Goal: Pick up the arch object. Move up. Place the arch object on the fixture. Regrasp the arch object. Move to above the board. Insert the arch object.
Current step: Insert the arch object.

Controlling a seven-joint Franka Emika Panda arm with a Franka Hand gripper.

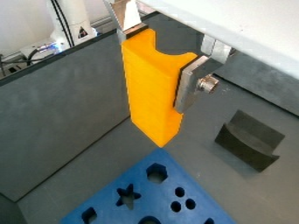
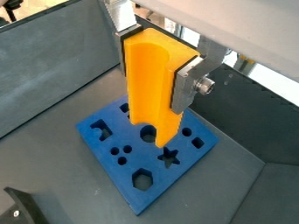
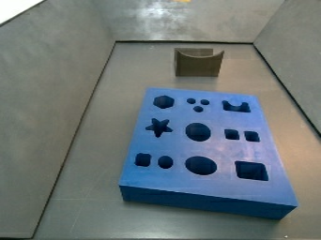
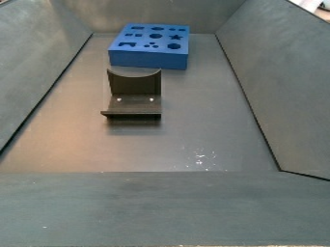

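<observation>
Both wrist views show the gripper [image 2: 158, 70] clamped on the arch object [image 2: 152, 87], held high over the board [image 2: 117, 157] with the fixture [image 1: 253, 138] empty, so probably the move-to-board step; next it needs lining up with the arch cut-out.

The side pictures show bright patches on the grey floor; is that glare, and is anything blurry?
Yes, glare: in a side view a whitish sheen lies on the grey floor in front of the dark notched fixture; in both wrist views the tool, shut on the yellow-orange plastic arch block, looks soft-edged so close up, while the thick blue board stays sharp.
</observation>
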